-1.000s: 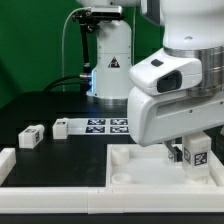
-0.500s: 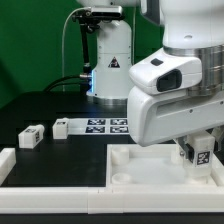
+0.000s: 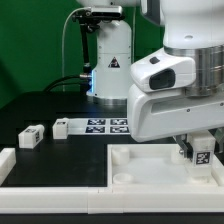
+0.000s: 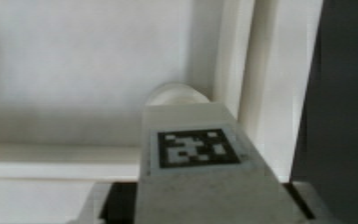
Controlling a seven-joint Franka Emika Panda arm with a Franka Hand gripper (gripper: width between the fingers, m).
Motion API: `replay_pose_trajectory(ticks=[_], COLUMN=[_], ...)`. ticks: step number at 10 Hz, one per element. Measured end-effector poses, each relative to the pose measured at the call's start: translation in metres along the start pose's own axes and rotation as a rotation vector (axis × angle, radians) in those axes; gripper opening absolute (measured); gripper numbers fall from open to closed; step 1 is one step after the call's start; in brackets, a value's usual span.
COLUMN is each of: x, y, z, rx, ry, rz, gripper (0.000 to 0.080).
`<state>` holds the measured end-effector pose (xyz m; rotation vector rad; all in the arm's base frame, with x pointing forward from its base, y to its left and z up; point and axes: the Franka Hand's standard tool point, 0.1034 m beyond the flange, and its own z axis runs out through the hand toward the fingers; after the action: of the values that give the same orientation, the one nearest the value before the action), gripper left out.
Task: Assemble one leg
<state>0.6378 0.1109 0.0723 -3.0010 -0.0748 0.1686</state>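
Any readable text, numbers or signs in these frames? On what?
No words or numbers are readable.
Warning triangle on the white robot base: symbol too small to read.
Square tags on the leg, a loose leg and the marker board: patterns, not text.

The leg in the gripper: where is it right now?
At the exterior view's right, the leg is held in the gripper, standing in a socket of the square panel, by a corner of its raised rim.

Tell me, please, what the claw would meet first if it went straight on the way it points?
Probably the white square panel: the leg held in the claw already stands in its corner socket, touching it.
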Motion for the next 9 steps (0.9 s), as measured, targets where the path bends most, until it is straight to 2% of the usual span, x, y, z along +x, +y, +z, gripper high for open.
replay_pose_trajectory(ticks=[3, 5, 9], x=[0.0009, 0.0009, -0.0005], y=[-0.0052, -0.0029, 0.0000], z=[-0.0016, -0.0009, 0.0003], rx=[0.026, 0.035, 0.040], ry=[0.048, 0.056, 0.060], rz=[0.430, 0.684, 1.177], gripper=[0.0291, 0.0291, 0.0291])
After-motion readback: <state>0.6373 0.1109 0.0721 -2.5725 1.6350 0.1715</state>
